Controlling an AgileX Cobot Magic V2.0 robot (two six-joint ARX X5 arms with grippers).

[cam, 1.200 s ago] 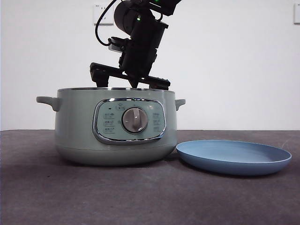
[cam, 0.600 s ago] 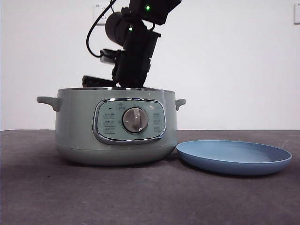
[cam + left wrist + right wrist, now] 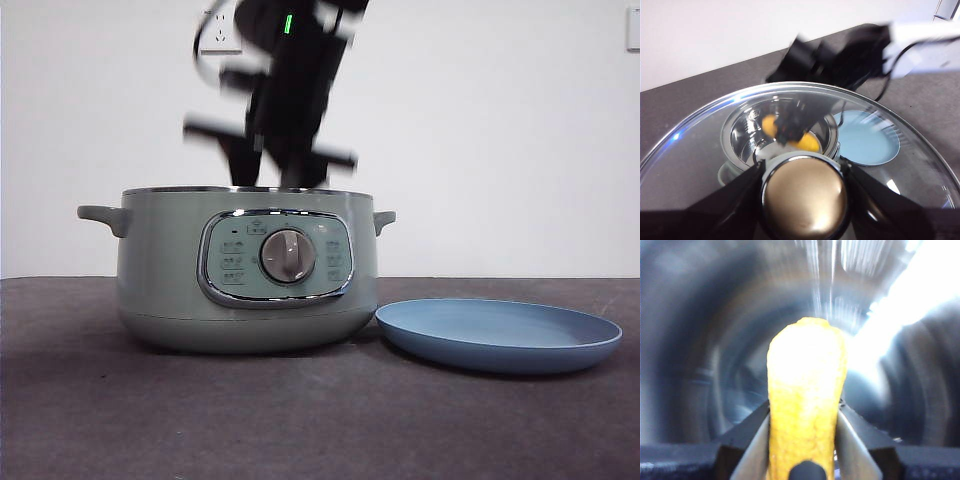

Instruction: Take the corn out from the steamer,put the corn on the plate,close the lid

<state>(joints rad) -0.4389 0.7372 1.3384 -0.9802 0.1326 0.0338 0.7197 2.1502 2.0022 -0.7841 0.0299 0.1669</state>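
White wall backs a dark grey surface [image 3: 300, 420] where the steamer [image 3: 245, 270] stands left of the light-blue plate [image 3: 498, 335], the two just beside each other. One dark arm comes down from the top of the front view, blurred, its right claw [image 3: 802, 440] reaching into the steamer's open mouth. Its jaws are closed on the corn [image 3: 806, 400], which stands up between them over the steel bowl. The left claw [image 3: 802, 192] grips the knob of the lid [image 3: 695, 145] from both sides, holding the glass tilted above the steamer.
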